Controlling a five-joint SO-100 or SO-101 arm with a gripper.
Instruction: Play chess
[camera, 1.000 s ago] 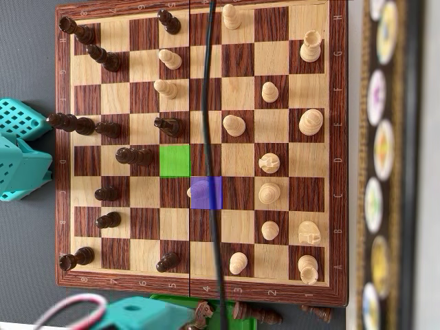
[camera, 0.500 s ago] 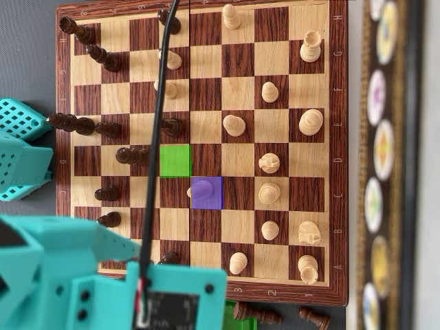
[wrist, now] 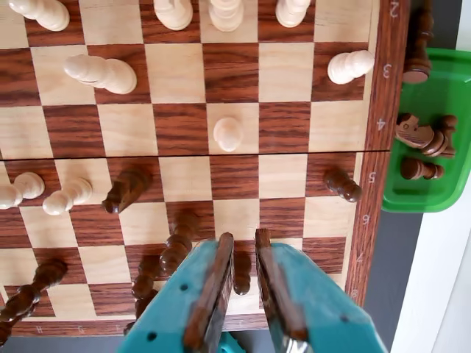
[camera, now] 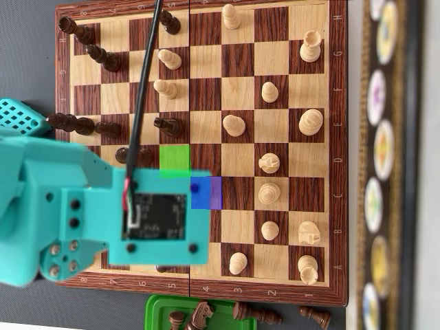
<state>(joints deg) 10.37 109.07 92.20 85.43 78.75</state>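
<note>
Turned wood everywhere: I'm looking at a chessboard [camera: 336, 137] of dark, grained squares and pale ones inside a lettered frame. My teal plastic gripper [wrist: 243, 246] hangs over the dark side, and its jaws are slightly spread with nothing between them.

The piece I judge to be the target is the lone light pawn [wrist: 228, 134], which stands a few squares ahead of the jaws toward the light side, alone on a pale square. In the overhead view the arm hides it, and a blue square [camera: 212, 192] and a green square [camera: 174, 158] are painted beside the arm.

The pawn looks light, rigid and smooth, probably lacquered and so slippery. I'd pinch it below the round head, at the neck, where the taper should stop it from sliding up. Dark pawns [wrist: 179, 244] stand close to the fingertips [wrist: 221, 254] and would tip easily. Off the board's edge, a green tray [wrist: 441, 81] holds captured dark pieces.
</note>
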